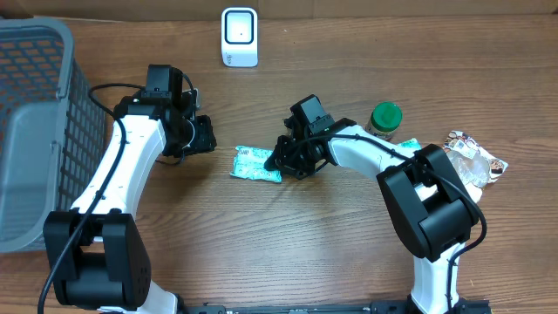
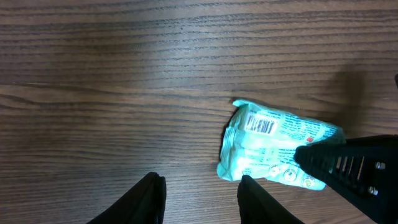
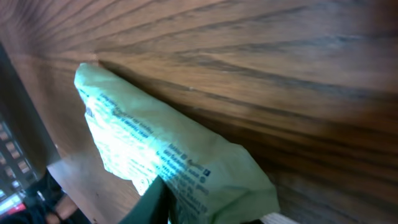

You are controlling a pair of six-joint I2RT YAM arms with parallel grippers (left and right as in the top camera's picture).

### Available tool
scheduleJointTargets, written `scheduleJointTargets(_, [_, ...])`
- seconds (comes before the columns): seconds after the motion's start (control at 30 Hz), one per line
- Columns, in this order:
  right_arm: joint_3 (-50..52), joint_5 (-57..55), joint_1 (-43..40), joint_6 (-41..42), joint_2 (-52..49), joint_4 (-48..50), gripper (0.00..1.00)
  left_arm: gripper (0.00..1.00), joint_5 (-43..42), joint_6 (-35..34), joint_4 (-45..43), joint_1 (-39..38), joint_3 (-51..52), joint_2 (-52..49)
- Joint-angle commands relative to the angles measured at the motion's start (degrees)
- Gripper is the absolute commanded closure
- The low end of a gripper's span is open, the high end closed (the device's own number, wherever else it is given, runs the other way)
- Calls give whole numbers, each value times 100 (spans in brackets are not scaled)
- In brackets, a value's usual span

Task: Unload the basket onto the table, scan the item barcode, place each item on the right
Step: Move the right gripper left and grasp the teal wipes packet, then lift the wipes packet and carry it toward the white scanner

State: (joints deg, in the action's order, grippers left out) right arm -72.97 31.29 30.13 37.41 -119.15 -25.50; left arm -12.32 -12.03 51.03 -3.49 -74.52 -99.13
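grab step: right pincer point(image 1: 281, 164) pinches crinkly mint-green plastic packet point(image 1: 253, 163), left pincer point(image 2: 200, 182) half-open, empty. next: lift toward white boxy scanner point(image 1: 239, 37) beyond it.

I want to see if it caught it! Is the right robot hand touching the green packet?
Touching. The right wrist view shows it: the right gripper has a dark finger pressed against the end of the packet.

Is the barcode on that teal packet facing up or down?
Up: the barcode shows on top of the teal packet in the left wrist view.
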Motion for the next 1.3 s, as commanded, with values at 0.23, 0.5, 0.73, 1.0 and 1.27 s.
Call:
scheduleJointTargets(0.23, [-37,535,-199,-1062,0,-125,96,58,109,-20,-24,11,57,-63])
scheduleJointTargets(0.5, [-225,660,-925,-2105,1550,-1250,96,56,496,-15,-24,15,57,-63])
scheduleJointTargets(0.73, [-227,1106,-1290,-2577,3082,-2041,96,58,636,330,-203,122,57,-63])
scheduleJointTargets(1.0, [-245,1117,-1290,-2522,4179,-2321,96,31,678,472,-138,763,57,-61])
scheduleJointTargets(1.27, [-763,986,-1290,-2371,4459,-3012,96,0,699,476,-111,988,57,-61])
